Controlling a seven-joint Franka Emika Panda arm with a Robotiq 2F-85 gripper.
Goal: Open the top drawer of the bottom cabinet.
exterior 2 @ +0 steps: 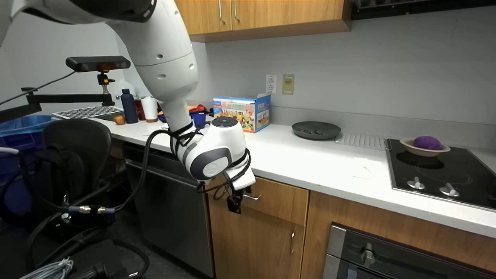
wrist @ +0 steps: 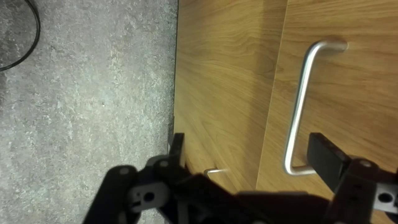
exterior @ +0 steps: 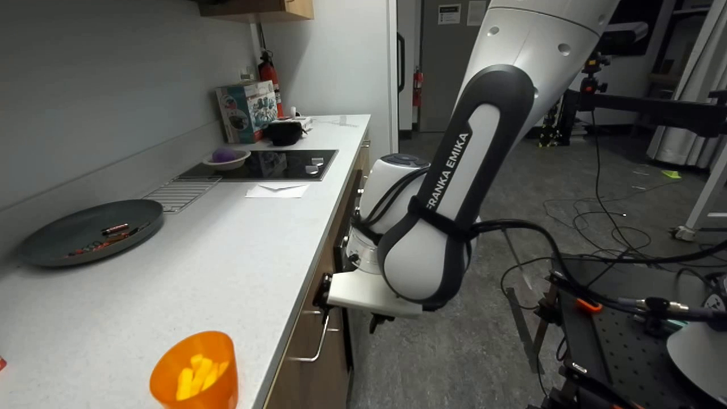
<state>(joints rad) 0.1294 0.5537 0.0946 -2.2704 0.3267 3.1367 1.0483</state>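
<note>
The top drawer [exterior 2: 286,199] has a tan wood front and looks shut, flush with the bottom cabinet [exterior 2: 255,240] under the white worktop. Its silver bar handle [exterior 2: 252,197] also shows in the wrist view [wrist: 299,105] and in an exterior view [exterior: 319,346]. My gripper [wrist: 247,140] is open and empty at the drawer front. In the wrist view the bar lies between the fingers' lines, close to the right finger, which covers one end of the handle. The left finger is out over the floor side. In an exterior view the gripper [exterior 2: 234,203] hangs beside the handle, partly hiding it.
A lower door handle [exterior 2: 292,242] sticks out below the drawer. A dishwasher [exterior 2: 166,217] and an oven [exterior 2: 368,255] flank the cabinet. The worktop [exterior: 238,244] bears an orange cup [exterior: 196,369], a dark pan [exterior: 93,233] and a cooktop [exterior 2: 445,174]. Cables hang from the arm.
</note>
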